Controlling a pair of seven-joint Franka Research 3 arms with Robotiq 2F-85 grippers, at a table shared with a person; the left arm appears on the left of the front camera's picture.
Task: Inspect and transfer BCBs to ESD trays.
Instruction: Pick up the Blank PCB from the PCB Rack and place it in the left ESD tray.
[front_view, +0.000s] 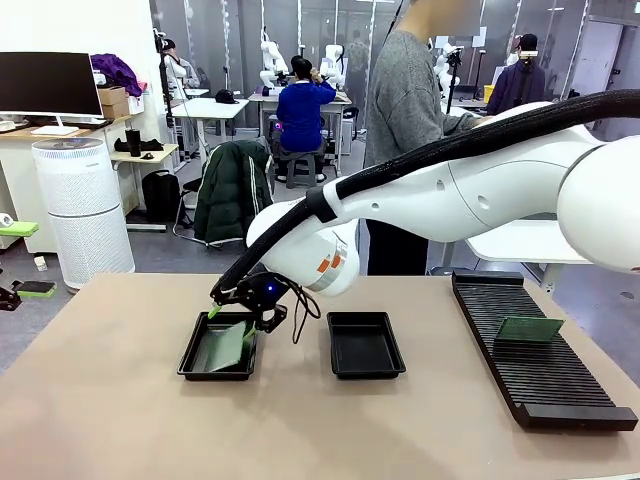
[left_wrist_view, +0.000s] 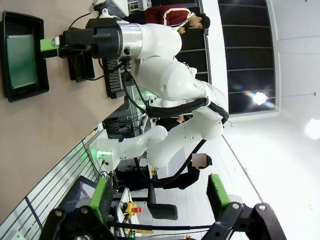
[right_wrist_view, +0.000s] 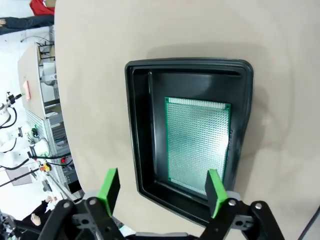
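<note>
Out front, you are watching the right jaws hanging spread above the tray (front_view: 215, 375) nearer the tabletop's (front_view: 100, 400) left edge, a BCB (front_view: 226, 346) lying inside. From the left wrist, the left jaws are standing spread, gripping nothing. From the right wrist, the BCB is lying loose in the tray.

I see my left gripper (left_wrist_view: 160, 200) with fingers spread wide on nothing, the tan table (left_wrist_view: 45, 140) along one side, the right gripper (left_wrist_view: 48, 44) over an ESD tray's (left_wrist_view: 20, 20) rim, a BCB (left_wrist_view: 22, 61) lying flat inside.
</note>
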